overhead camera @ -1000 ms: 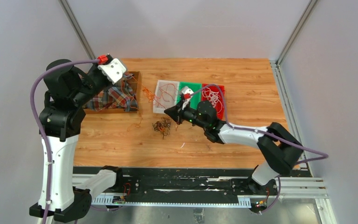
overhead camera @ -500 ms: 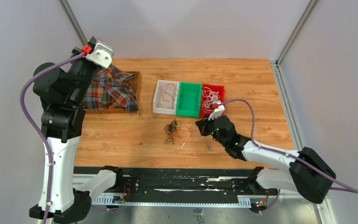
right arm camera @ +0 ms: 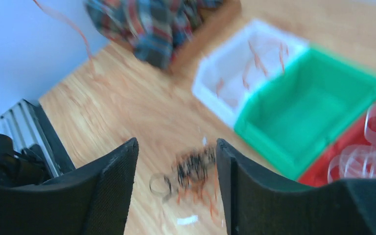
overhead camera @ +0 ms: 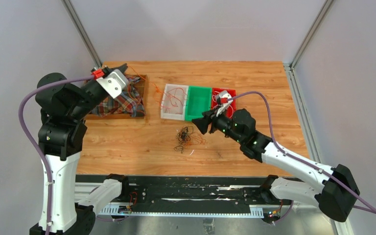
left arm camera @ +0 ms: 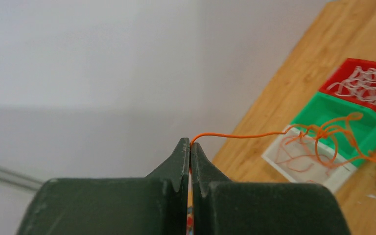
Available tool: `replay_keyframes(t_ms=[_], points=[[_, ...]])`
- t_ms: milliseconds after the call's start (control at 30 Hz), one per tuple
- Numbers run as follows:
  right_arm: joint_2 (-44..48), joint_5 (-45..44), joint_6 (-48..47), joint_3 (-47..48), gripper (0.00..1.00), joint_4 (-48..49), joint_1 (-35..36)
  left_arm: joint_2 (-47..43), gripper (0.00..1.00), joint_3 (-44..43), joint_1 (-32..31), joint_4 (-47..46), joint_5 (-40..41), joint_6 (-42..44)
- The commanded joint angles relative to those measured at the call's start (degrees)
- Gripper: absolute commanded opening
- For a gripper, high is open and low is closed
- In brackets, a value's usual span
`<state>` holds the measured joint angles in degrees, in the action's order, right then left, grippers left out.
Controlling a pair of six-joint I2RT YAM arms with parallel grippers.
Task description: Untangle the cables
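The sorting looked partly done. The left end effector (left arm camera: pixel 190 151) was closed tight on one end of an orange cable (left arm camera: pixel 245 135), raised well above the worktop (overhead camera: pixel 127 142). From its tips the strand ran out ahead towards the white bin (overhead camera: pixel 174 116), where more orange loops lay knotted. Beyond that, the red bin (overhead camera: pixel 223 90) held white cables (left arm camera: pixel 364 85), and the green bin (overhead camera: pixel 199 103) between them looked bare. The right end effector (right arm camera: pixel 176 144) stood open with nothing between its fingers, and the dark tangle (overhead camera: pixel 182 137) lay on the worktop just below and ahead of it. Judging by this, the dark wires, with a few orange strands mixed in, remained to be separated, and the held cable was not yet free of its knot.
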<state>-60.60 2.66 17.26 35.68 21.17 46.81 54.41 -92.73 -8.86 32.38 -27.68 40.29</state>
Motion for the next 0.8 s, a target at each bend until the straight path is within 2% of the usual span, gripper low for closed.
replay_keyframes(t_ms=[0,133,267,533,767], points=[[-0.93,11.87,-7.23,11.54,0.65,2.48,-0.36,-1.44,0.0,1.89,-0.36,7.58,-12.52,-0.22],[-3.94,19.97,-7.88,18.99,0.76,4.87,-0.39,-2.21,0.0,3.37,-0.37,9.26,-17.92,-0.97],[-8.42,26.29,-5.14,25.13,0.78,5.36,-0.4,-2.88,0.0,4.6,-0.37,9.23,-21.75,-0.84],[-17.98,42.71,2.32,33.77,0.78,12.34,0.02,-3.68,0.0,6.29,-0.37,9.47,-23.94,1.5],[-21.64,46.99,3.48,37.68,0.71,13.57,1.2,-3.88,0.0,6.77,-0.37,10.58,-24.23,2.94]])
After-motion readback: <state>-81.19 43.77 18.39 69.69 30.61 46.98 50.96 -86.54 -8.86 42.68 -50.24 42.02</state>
